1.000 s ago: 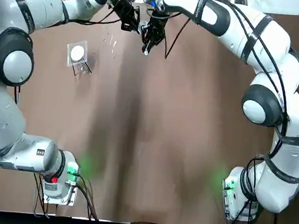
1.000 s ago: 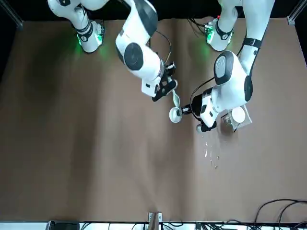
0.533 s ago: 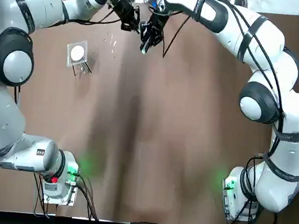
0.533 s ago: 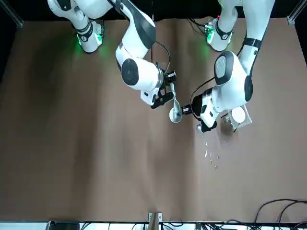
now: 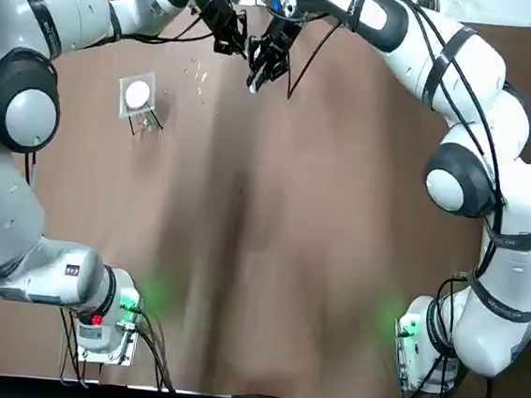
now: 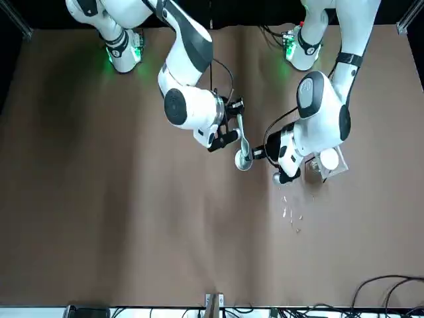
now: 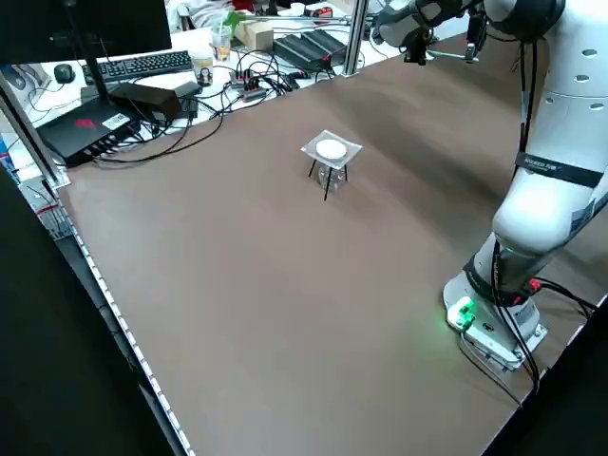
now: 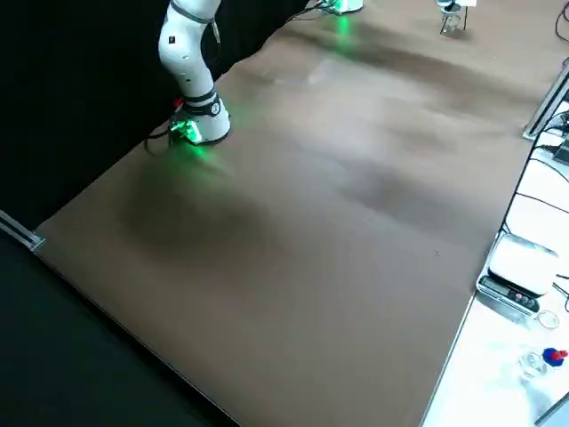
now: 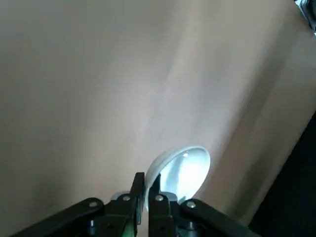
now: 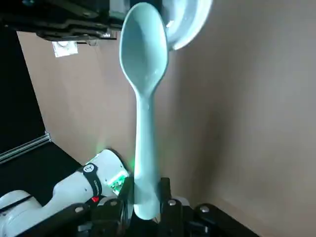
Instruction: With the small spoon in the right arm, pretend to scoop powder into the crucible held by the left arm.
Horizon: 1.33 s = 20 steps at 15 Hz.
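Observation:
My right gripper is shut on the handle of a pale green small spoon, over the far middle of the table. The spoon's bowl lies against the rim of the small white crucible. My left gripper is shut on that crucible's rim and holds it above the table. From overhead the two grippers nearly meet, and the crucible is hidden between them.
A white disc on a small wire stand stands on the left arm's side. Small white bits lie scattered near it. A desk with keyboard and cables borders the far edge; a scale sits off the table.
The right gripper has stayed close to the left gripper. The spoon's bowl is still at the crucible's rim. The left gripper has barely moved.

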Tool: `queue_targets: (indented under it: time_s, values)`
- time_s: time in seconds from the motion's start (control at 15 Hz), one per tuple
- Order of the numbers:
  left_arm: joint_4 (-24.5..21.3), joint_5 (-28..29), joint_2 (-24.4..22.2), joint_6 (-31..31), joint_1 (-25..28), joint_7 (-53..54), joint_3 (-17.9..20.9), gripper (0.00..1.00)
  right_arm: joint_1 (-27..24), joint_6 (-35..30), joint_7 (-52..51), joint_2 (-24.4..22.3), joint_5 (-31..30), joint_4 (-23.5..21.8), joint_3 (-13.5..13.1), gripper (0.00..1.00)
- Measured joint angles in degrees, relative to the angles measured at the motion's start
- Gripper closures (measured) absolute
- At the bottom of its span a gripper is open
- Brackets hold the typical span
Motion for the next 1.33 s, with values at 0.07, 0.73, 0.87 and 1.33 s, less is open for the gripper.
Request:
queue_targets:
  time_s: [0.07,0.73,0.87,1.33]
  values:
    - [0.0,0.0,0.0,0.0,0.0,0.0,0.0,0.93,-0.4,-0.8,0.0,0.0,0.0,0.2,0.0,0.75]
    - [0.7,0.0,-0.4,-2.6,5.4,0.2,0.0,0.93,-13.0,-17.0,-12.2,-7.0,-3.8,1.8,-0.7,0.75]
    - [0.8,0.0,-0.9,-6.0,9.4,1.4,0.0,0.93,-16.6,-20.0,-18.4,-6.8,-8.2,0.2,-0.9,0.75]
    - [0.3,0.6,-1.1,-20.1,25.0,15.7,0.3,0.93,-29.7,-18.2,-50.5,-5.7,-30.1,-10.6,-1.2,0.75]
